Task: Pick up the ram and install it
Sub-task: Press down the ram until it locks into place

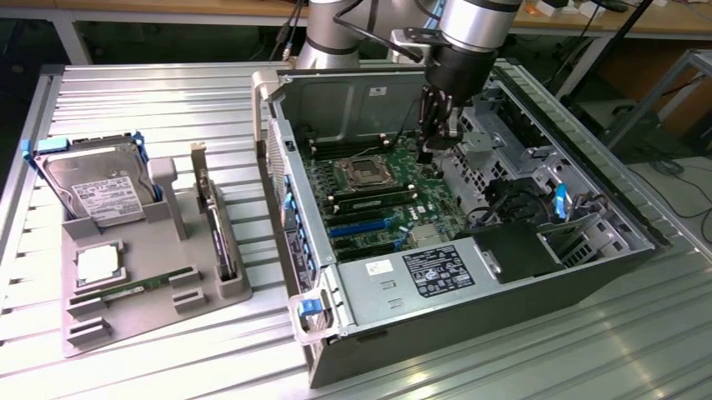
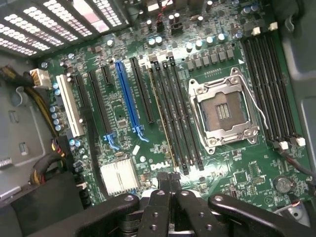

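– Gripper (image 1: pixel 434 143) (image 2: pixel 170 183) first, please: how does it stand?

– Its two black fingers are pressed flat together and nothing is between them. It points down inside an open computer case (image 1: pixel 333 321), low over the green board (image 1: pixel 421 215) and close to one end of a bank of long black memory slots. I cannot tell whether the tips touch anything.

– And the ram?

– Ram (image 1: pixel 362 201) (image 2: pixel 166 121) stands on edge in one of those slots, a thin green stick seen almost edge-on from the wrist. It sits in the slot of its bank farthest from the socket (image 1: pixel 363 172), next to the black and blue card slots. The gripper is near it but not holding it.

– What lies around that?

– Next to the bank is the square, silver-framed socket, with nothing in it. A second bank of slots runs along its far side. The case lies on its side with the open face up, and the silver arm (image 1: pixel 468 25) reaches in from the top of the exterior view.

– Anything outside the case?

– Yes, on the exterior view's left, a grey tray (image 1: pixel 122 323) rests on a ribbed metal table (image 1: pixel 167 108), just beside the case. It holds a drive (image 1: pixel 95 187) in a blue frame, a card (image 1: pixel 217 229) standing on edge, and a square silver chip (image 1: pixel 98 262). A narrow green strip (image 1: pixel 112 293) lies in a groove near the chip; what it is, I cannot tell.
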### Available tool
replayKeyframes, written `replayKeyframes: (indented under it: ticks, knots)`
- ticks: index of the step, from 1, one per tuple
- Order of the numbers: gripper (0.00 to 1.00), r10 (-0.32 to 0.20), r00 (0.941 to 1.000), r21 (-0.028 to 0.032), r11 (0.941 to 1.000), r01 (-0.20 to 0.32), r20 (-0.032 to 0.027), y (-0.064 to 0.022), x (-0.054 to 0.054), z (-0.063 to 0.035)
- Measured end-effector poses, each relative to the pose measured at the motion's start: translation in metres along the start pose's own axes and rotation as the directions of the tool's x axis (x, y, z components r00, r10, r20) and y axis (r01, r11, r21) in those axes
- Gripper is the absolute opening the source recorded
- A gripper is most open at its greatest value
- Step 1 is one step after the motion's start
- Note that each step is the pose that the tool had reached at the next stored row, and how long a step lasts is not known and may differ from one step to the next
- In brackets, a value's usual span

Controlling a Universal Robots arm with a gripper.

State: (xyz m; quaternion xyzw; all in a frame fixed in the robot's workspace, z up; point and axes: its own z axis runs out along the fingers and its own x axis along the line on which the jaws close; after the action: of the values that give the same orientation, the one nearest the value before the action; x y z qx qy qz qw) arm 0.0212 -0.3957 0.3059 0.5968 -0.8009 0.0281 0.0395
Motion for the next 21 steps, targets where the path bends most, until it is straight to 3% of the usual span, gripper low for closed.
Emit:
replayKeyframes:
  ticks: [7, 11, 15, 17, 21]
  knots:
    - [0.11, 0.093, 0.9957, -0.0091, 0.9956, -0.093, -0.0001, 0.0000, 0.0000, 0.0000]
    - [0.11, 0.156, 0.9878, -0.0152, 0.9877, -0.156, -0.0007, 0.0000, 0.0000, 0.0000]
    - [0.11, 0.265, 0.9643, -0.0259, 0.9639, -0.265, -0.0028, 0.0000, 0.0000, 0.0000]
    - [0.11, 0.318, 0.9482, -0.0311, 0.9477, -0.318, -0.0042, 0.0000, 0.0000, 0.0000]
    - [0.11, 0.431, 0.9022, -0.0422, 0.9013, -0.431, -0.0085, 0.0000, 0.0000, 0.0000]
